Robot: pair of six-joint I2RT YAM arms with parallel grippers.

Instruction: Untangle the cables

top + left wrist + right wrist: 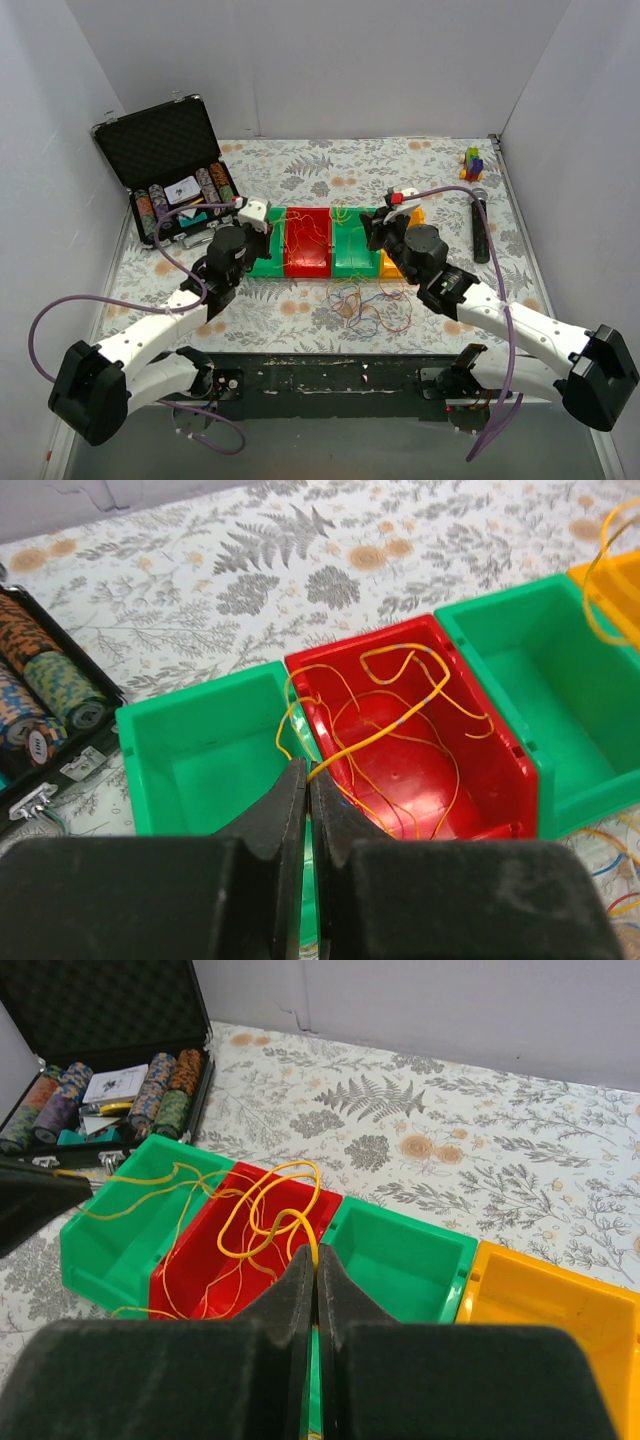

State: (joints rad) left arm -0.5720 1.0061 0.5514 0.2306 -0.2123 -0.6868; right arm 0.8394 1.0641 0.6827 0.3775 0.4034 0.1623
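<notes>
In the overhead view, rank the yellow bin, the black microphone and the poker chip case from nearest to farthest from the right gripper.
From the right gripper:
1. Yellow bin, right beside it.
2. Black microphone, farther right.
3. Poker chip case, far left.

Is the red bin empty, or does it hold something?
Not empty: thin yellow cables lie looped inside the red bin, and some run out over its rim.

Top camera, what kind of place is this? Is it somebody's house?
Probably not a house. It looks like a robot test booth. Plain white walls box in a table, two robot arms are bolted at its near edge, and coloured bins and cables are laid out on it.
</notes>
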